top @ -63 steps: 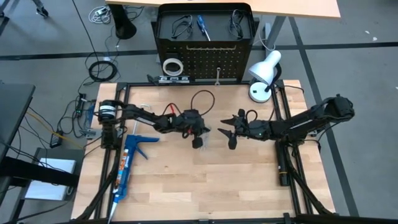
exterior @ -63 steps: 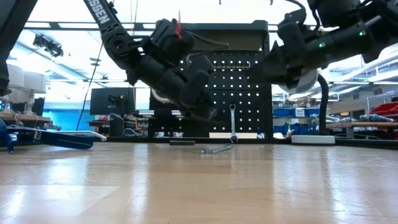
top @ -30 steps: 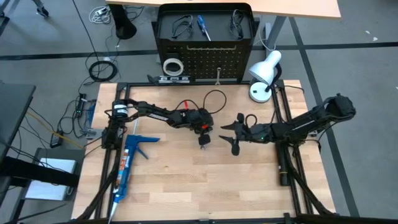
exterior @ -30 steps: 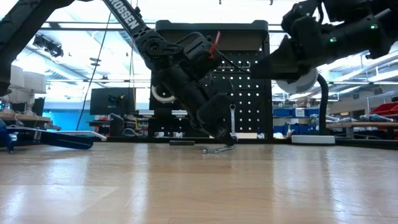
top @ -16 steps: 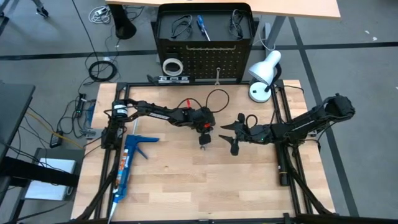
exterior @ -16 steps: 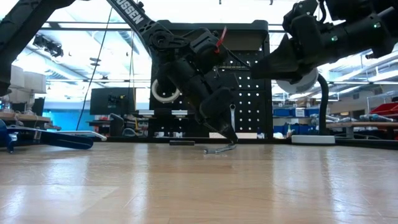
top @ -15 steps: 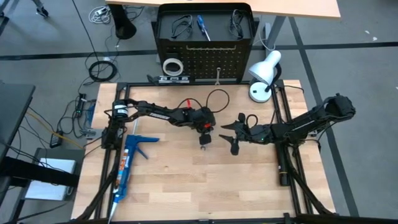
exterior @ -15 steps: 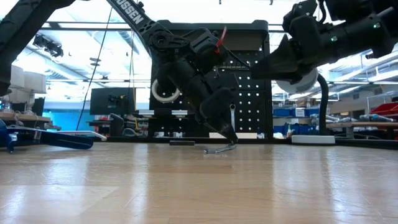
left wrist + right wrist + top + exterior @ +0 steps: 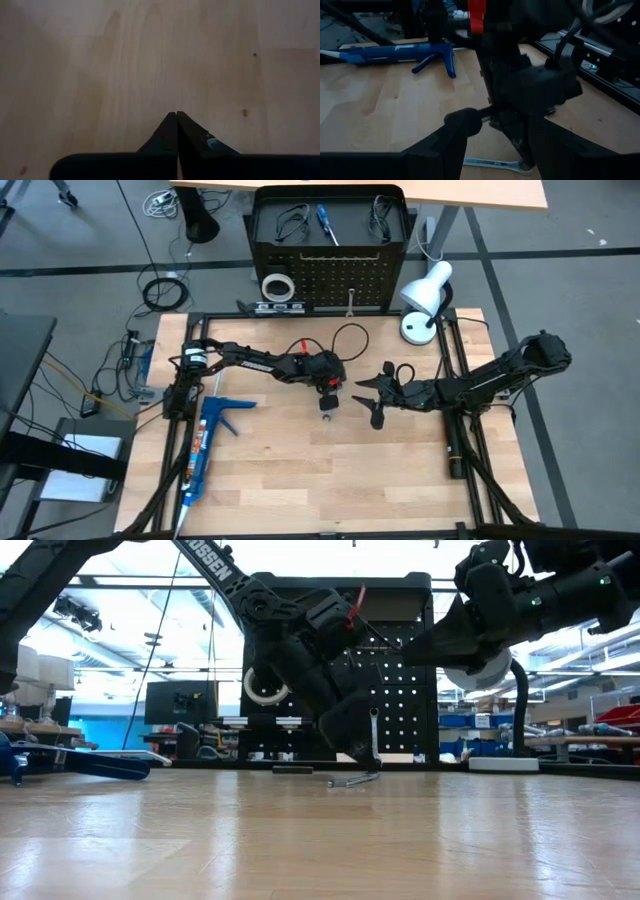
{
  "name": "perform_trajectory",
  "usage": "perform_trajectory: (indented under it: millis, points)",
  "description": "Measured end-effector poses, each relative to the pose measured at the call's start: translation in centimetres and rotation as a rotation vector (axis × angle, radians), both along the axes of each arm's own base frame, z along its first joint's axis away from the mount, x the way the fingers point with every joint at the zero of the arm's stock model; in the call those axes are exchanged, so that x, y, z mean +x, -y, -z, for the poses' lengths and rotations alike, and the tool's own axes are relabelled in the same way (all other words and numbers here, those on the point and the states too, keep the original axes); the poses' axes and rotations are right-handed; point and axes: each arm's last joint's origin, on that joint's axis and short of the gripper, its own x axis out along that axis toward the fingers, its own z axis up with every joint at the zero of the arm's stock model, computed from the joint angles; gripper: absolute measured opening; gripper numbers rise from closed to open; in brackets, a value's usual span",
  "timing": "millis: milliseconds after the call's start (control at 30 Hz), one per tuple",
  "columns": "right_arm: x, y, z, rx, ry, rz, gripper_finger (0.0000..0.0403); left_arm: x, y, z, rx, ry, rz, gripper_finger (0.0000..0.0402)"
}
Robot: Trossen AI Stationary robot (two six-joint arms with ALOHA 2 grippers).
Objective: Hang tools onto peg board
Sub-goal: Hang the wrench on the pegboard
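— What is lying around the workstation?

— A grey floor (image 9: pixel 580 300) is stretching out on every side, dark seams crossing it, while loose cables (image 9: pixel 165 290) are coiling on it beside the wooden tabletop (image 9: pixel 330 470). A light wooden desk (image 9: pixel 480 192) is standing along the far edge.

— And the room beyond?

— Bright ceiling lights (image 9: pixel 100 580) are washing out the upper part. A dark monitor (image 9: pixel 182 705) is sitting at left in front of a blue wall (image 9: pixel 100 730), and shelving holding blue bins (image 9: pixel 470 721) is running along the right.
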Motion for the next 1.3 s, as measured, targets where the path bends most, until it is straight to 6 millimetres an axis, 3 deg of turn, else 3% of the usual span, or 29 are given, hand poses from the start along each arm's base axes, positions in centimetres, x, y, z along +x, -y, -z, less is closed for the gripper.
perform_trajectory:
  millis: [433,733,1133,1300]
  points:
    - [-0.2,-0.3,0.8,-0.002,-0.085,-0.05,0.0207,0.2,0.0,1.1,-0.029,-0.018,0.04,0.0]
    - [0.6,-2.5,4.6,-0.221,-0.281,-0.206,0.0207,0.1,0.0,1.2,-0.037,-0.02,0.041,0.0]
    - [5.6,-3.6,6.7,-0.292,-0.359,-0.141,0.0207,0.1,0.0,1.3,-0.051,-0.027,0.034,0.0]
    - [7.3,-4.0,6.8,-0.197,-0.325,-0.102,0.0207,0.0,0.0,1.4,-0.075,-0.029,0.029,0.0]
